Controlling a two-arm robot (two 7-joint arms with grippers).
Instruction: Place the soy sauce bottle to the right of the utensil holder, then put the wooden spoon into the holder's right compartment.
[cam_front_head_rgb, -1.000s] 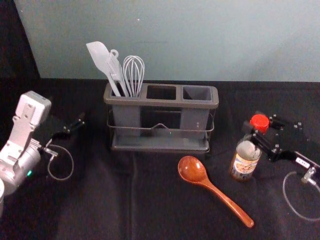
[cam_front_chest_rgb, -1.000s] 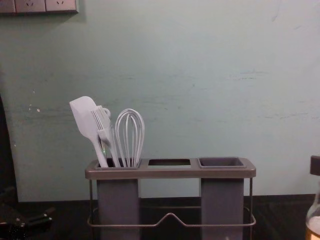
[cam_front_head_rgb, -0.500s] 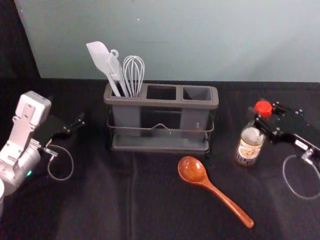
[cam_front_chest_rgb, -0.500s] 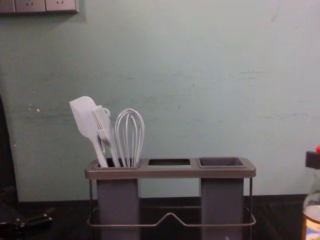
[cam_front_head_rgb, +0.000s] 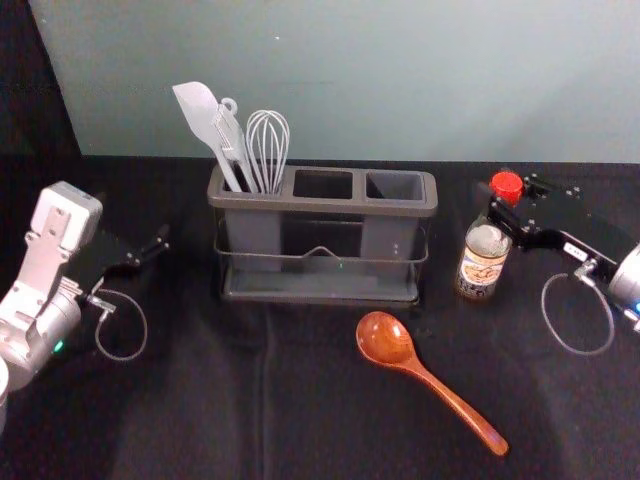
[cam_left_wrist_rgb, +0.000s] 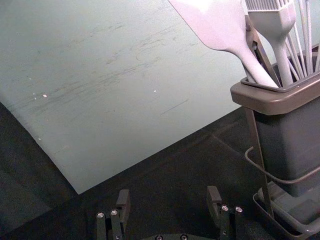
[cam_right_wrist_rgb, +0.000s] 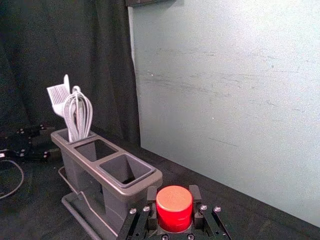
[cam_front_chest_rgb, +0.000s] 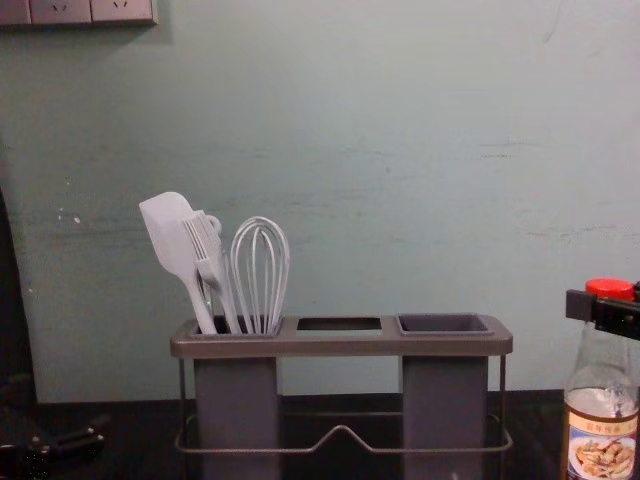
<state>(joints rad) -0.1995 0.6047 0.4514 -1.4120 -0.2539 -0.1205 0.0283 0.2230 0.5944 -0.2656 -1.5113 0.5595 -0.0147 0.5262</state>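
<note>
Since my right claw (cam_right_wrist_rgb: 173, 199) is closed around the cap of the soy sauce bottle (cam_front_head_rgb: 482, 264), just right of the utensil holder (cam_front_head_rgb: 322, 206), I'd label this step bottle placement. Can't tell if its base touches the tabletop (cam_front_head_rgb: 180, 405). Next: settle it upright, release, back off without tipping it. Wooden spoon (cam_front_head_rgb: 428, 379) lies in front of the holder, awaiting the right compartment (cam_front_head_rgb: 394, 187). Left claw (cam_left_wrist_rgb: 168, 202) idles wide, left of the holder.

Smooth matt plastic holder (cam_front_head_rgb: 322, 205), glossy wooden spoon (cam_front_head_rgb: 385, 338) at its five o'clock, shiny clear bottle (cam_front_head_rgb: 482, 268) at three, dull cloth (cam_front_head_rgb: 180, 400) underneath
</note>
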